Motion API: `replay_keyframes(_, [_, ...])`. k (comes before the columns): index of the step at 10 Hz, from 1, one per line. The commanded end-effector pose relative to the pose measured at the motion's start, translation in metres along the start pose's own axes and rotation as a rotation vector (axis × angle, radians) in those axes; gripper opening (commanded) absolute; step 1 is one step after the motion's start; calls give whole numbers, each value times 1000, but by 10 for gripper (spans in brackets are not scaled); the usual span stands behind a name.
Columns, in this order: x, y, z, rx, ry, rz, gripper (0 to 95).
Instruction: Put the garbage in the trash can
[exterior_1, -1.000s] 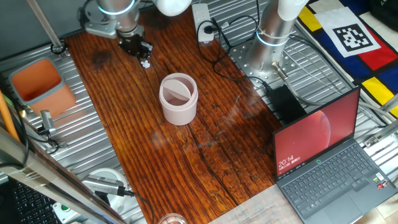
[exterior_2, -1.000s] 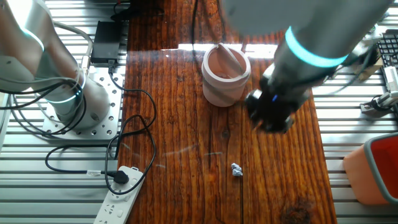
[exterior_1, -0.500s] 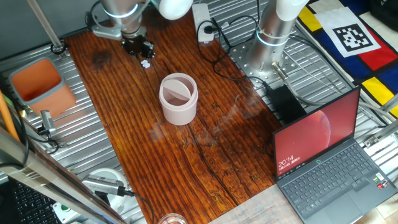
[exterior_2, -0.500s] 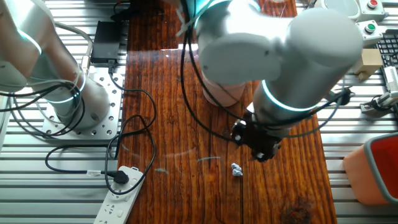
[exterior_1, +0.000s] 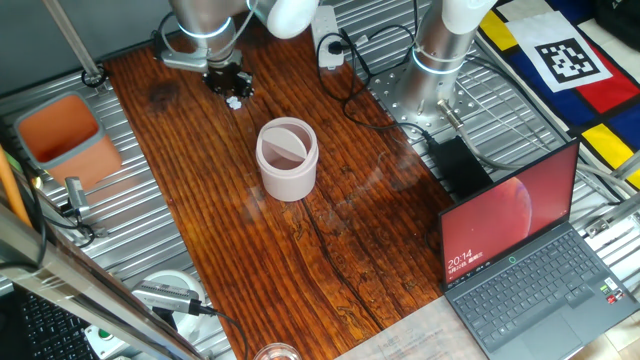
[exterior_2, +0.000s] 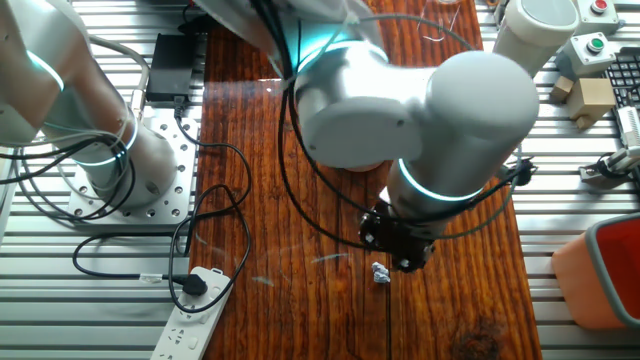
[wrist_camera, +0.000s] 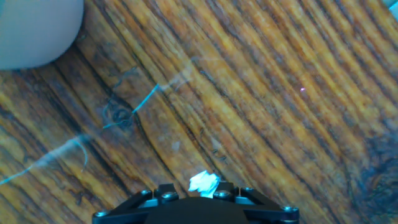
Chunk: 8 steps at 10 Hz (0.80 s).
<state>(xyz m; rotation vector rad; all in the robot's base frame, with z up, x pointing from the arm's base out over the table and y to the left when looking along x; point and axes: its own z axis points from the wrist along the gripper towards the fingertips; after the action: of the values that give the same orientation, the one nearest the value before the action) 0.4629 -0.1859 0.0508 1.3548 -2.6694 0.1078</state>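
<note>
White crumpled garbage (wrist_camera: 204, 182) (tiny wad) | on wooden table (wrist_camera: 261, 99) | by jaws

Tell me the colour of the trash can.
Pale pink-beige; the trash can shows best in one fixed view.

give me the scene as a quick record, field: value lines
surface: wooden table
target: paper wad lying on the wood, also seen in hand view
pincer: low over the wad; partly open
trash can: upright mid-table, apart from the wad
orange tub: off the table edge
laptop: open, screen lit
</note>
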Motion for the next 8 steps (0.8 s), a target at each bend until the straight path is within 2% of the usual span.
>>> replay_keyframes(1, [3,0,9,8,-5,-21,380])
replay_keyframes(5, [10,0,22,27,-17,-63,380])
replay_keyframes(8, [10,1,28,47,-28,-70,380])
